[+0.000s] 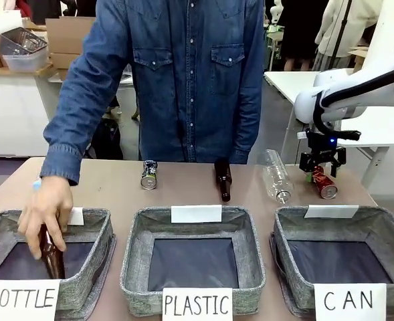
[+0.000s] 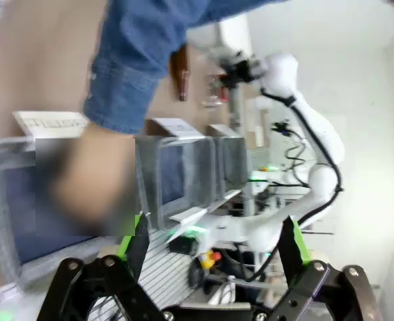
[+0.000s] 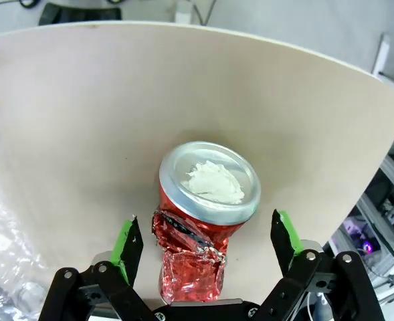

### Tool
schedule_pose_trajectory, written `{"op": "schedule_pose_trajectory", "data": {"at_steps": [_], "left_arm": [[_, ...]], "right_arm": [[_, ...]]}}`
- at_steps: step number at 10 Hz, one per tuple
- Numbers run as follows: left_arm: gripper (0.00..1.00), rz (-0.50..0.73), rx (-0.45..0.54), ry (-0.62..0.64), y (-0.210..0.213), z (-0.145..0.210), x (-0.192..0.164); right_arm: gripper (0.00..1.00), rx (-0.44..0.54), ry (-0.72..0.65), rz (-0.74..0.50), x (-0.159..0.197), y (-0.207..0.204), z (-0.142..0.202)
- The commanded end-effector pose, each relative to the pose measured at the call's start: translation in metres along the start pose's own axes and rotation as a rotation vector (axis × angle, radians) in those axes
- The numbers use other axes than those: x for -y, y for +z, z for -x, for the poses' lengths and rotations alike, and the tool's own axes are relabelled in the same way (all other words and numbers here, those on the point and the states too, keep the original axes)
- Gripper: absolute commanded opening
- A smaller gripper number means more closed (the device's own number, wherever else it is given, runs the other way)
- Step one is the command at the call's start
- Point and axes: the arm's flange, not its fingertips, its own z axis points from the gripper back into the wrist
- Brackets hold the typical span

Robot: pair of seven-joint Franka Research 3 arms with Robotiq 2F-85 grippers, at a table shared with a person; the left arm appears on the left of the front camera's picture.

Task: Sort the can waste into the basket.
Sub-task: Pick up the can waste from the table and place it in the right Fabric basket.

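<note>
Poised over red can at table's 2 o'clock with right gripper spread astride it, empty; left gripper also released. Needs lowering, clenching, then carrying to basket at 5 o'clock

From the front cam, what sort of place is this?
Probably a robotics lab staged for waste sorting: BOTTLE basket, PLASTIC basket and CAN basket on the table, a white robot arm over a red can, cardboard boxes behind.

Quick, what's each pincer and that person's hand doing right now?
Left pincer: open, empty.
Right pincer: open, astride the red can, not gripping.
Person's hand: holding a brown bottle in the BOTTLE basket.
</note>
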Motion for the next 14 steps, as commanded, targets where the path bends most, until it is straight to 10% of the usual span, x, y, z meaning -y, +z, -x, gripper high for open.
{"op": "schedule_pose_trajectory", "data": {"at_steps": [1,2,3,4,5,6,14], "left_arm": [[1.0,-0.067,-0.065,-0.036,0.031,0.002,0.005],[1.0,0.0,0.0,0.0,0.0,0.0,0.0],[1.0,0.0,0.0,0.0,0.0,0.0,0.0],[1.0,0.0,0.0,0.0,0.0,0.0,0.0],[1.0,0.0,0.0,0.0,0.0,0.0,0.0],[1.0,0.0,0.0,0.0,0.0,0.0,0.0],[1.0,0.023,-0.011,-0.008,0.0,0.005,0.012]], "right_arm": [[1.0,-0.031,0.034,-0.059,0.001,0.001,-0.011],[0.41,-0.044,0.036,-0.064,-0.001,0.001,-0.012],[0.41,-0.055,0.055,-0.066,-0.002,-0.001,-0.014],[0.0,-0.062,0.06,-0.067,-0.002,-0.001,-0.015],[0.36,-0.066,0.063,-0.07,-0.001,-0.001,-0.015],[0.0,-0.066,0.058,-0.069,-0.001,-0.001,-0.015],[0.0,-0.043,0.066,-0.104,0.009,0.018,0.001]]}}
